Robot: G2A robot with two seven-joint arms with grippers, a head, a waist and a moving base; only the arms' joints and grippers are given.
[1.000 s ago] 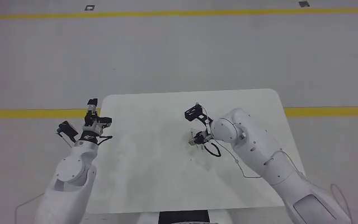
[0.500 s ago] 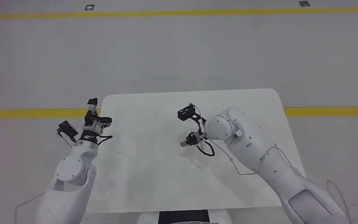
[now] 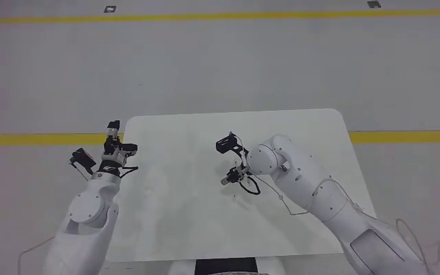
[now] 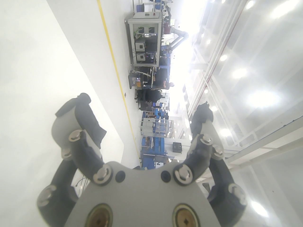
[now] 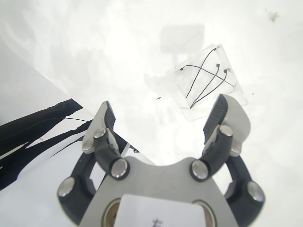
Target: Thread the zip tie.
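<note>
White table (image 3: 179, 206): zip ties (image 5: 201, 68) loose in clear tray (image 5: 234, 98). Right gripper (image 5: 163, 101) near it, jaws wide, empty. Left gripper (image 4: 143, 102) off left edge, same. None grabbed or threaded yet.

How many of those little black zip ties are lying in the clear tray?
4 zip ties, all inside the clear tray on the white table, lying crossed over one another; another could be hidden where they overlap.

A factory-floor lab (high lit ceiling (image 4: 248, 48)): yellow floor lines (image 3: 206, 15), an equipment rack (image 4: 144, 41), blue shelving (image 4: 153, 131).
</note>
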